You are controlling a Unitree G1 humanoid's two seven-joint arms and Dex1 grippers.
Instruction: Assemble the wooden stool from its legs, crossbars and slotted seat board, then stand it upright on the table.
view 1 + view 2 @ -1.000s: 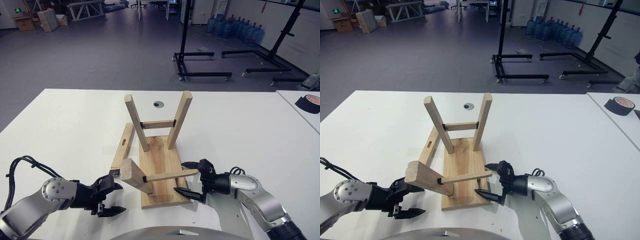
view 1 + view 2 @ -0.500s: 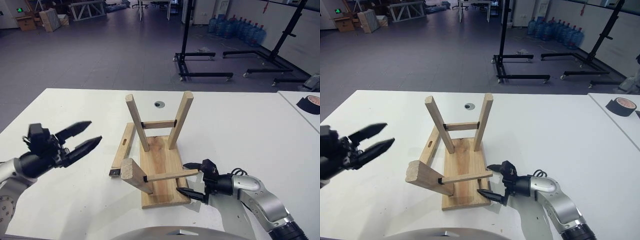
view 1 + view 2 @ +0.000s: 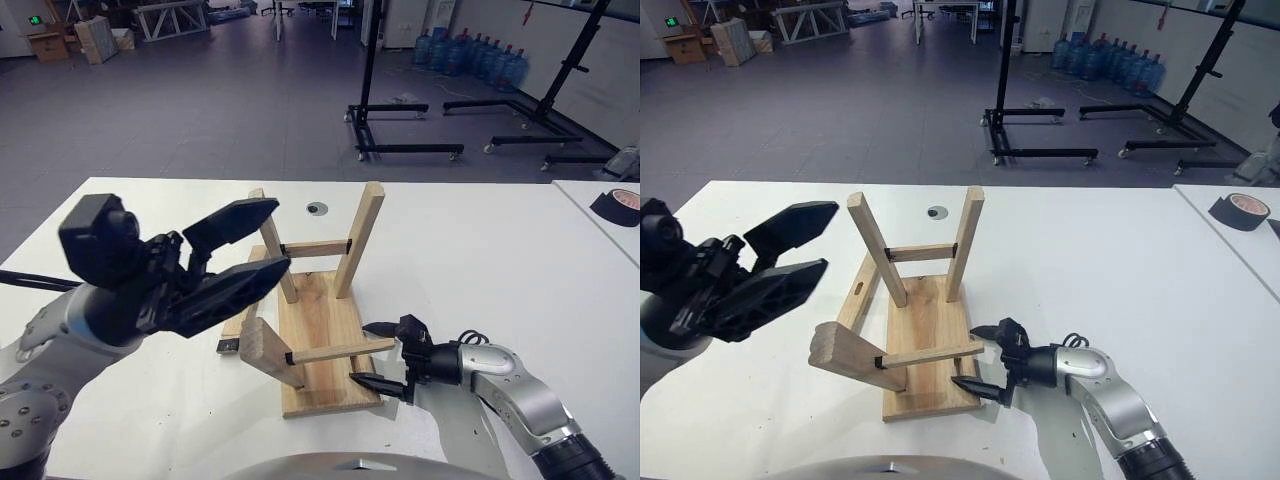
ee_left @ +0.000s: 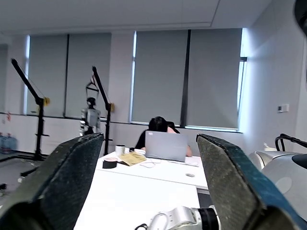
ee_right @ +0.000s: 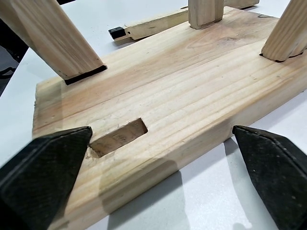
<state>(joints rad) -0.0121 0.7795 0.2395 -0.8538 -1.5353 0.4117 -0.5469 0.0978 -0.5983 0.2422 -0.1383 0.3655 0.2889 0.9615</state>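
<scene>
The slotted seat board (image 3: 322, 345) lies flat on the white table. Two far legs (image 3: 360, 238) stand in it, joined by a crossbar (image 3: 316, 248). A near leg (image 3: 266, 350) leans in its slot, and its crossbar (image 3: 335, 351) points at my right gripper (image 3: 372, 354). That gripper is open at the board's near right corner, beside an empty slot (image 5: 117, 136). A loose leg (image 3: 857, 291) lies along the board's left side. My left gripper (image 3: 280, 233) hangs open in the air above the table's left half, holding nothing.
A black tape roll (image 3: 616, 206) lies at the table's far right. A small round hole (image 3: 317, 208) sits in the tabletop behind the stool. Black metal racks (image 3: 405, 110) stand on the floor beyond the table.
My left arm has risen from the table's near left and swung up toward the stool, still open. The right gripper has barely shifted.
</scene>
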